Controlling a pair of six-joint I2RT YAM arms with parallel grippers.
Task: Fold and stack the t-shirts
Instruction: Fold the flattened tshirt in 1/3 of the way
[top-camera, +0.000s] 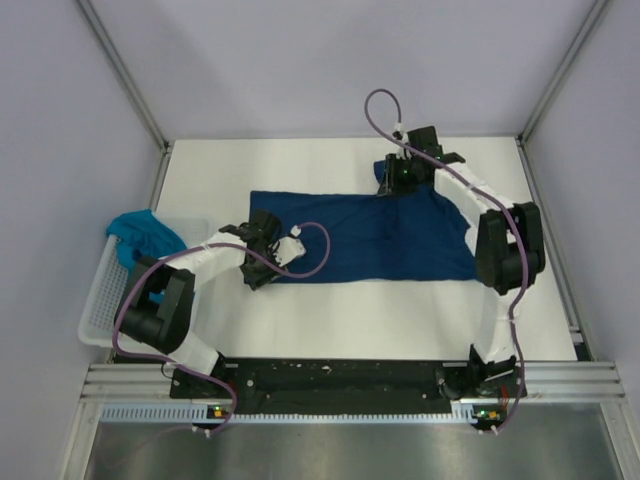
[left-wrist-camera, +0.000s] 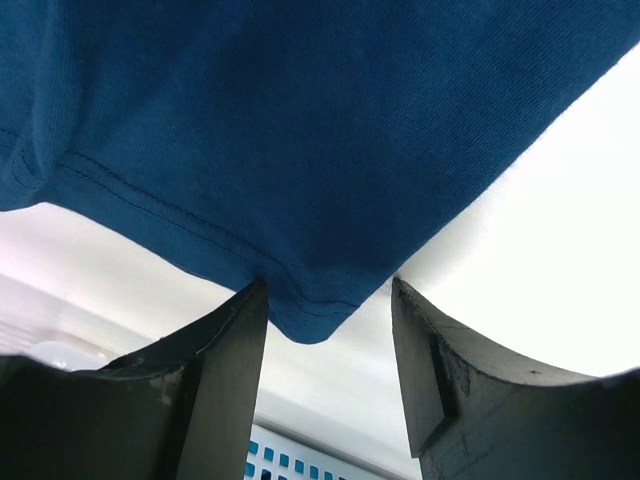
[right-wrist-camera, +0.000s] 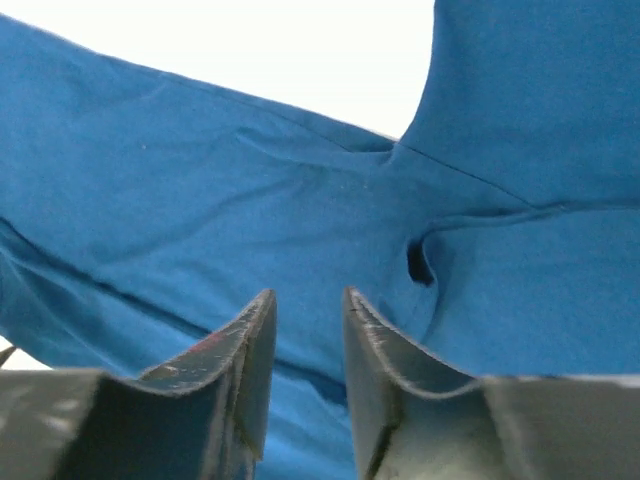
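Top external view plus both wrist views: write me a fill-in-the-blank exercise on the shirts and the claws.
1. The bunched t-shirt in the white basket is ____ in colour.
2. The left claw is ____, with a hem corner of the dark blue t-shirt between its fingers.
3. Seen from the arm bases, the right claw is at the dark blue t-shirt's ____ edge, by a sleeve.

Missing words: teal; open; far

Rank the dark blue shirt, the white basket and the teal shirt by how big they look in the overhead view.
Largest: dark blue shirt, spread flat.
Next: white basket.
Smallest: teal shirt, bunched at the basket's far end, so its true size is unsure.
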